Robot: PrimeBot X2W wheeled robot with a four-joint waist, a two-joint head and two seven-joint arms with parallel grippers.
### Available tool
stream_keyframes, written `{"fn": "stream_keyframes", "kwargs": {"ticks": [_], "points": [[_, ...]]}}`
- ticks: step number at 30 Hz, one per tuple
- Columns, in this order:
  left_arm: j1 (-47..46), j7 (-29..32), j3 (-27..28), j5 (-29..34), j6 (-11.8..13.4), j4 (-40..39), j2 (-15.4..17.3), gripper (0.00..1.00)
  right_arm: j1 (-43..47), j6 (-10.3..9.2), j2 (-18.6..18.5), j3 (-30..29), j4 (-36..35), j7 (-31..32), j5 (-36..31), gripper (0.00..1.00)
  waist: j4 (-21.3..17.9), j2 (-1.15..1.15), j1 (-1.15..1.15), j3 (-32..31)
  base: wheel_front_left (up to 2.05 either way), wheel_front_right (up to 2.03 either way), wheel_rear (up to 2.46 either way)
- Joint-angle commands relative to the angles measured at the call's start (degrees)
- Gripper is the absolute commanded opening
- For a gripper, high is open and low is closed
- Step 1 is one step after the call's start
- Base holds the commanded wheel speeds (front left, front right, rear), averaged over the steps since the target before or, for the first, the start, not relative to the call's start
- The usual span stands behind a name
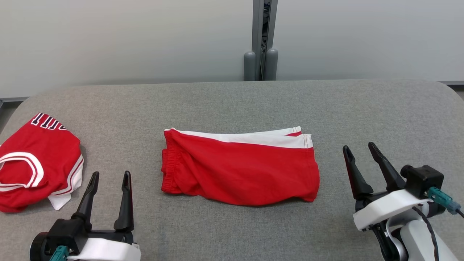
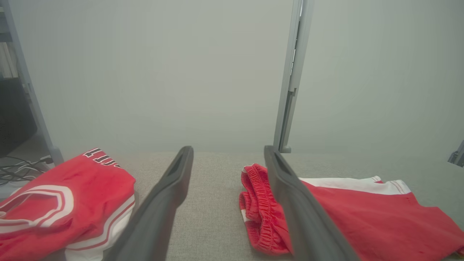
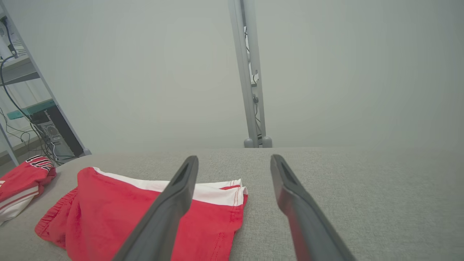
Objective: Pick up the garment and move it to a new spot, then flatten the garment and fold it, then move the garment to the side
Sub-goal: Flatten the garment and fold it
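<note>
Wide, empty right hand (image 3: 233, 158) above grey table (image 3: 362, 188), folded red shorts (image 3: 119, 214) to its left

I see a grey fabric-covered table (image 1: 232, 101) with rounded far corners, backed by pale grey wall panels (image 1: 127, 40) that meet at a metal post (image 1: 256, 36) behind the middle of its far edge. A loosely folded red jersey (image 1: 40, 159) with white trim and dark lettering lies at the table's left edge. Past that edge, my right wrist view shows a dark computer tower (image 3: 54, 136) standing among loose cables (image 3: 21, 137).
</note>
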Motion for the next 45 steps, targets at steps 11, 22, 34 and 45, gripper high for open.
{"fn": "stream_keyframes", "kwargs": {"ticks": [11,22,34,45], "points": [[3.1,-0.1,2.6,0.5,1.1,1.3,0.2,1.0,7.8,-0.01,3.4,-6.6,-3.7,0.0,-6.9,1.0,-0.5,0.0,0.0,-1.7,0.0,0.0,0.0],[5.1,-0.1,4.1,1.2,0.1,1.5,0.3,1.0,10.8,-0.01,5.5,-9.6,-4.5,0.0,-8.9,1.0,-0.9,0.0,0.0,-2.3,0.0,0.0,0.0],[4.8,-0.1,3.5,3.4,0.0,2.3,0.5,1.0,10.4,-0.01,6.4,-10.4,-3.0,0.7,-9.6,1.0,-0.7,0.0,0.0,-2.3,0.0,0.0,0.0],[5.1,-0.1,2.9,3.6,0.3,2.2,0.4,1.0,10.1,-0.01,6.6,-10.3,-2.7,1.3,-10.0,1.0,-0.4,0.0,0.0,-2.2,0.0,0.0,0.0]]}}
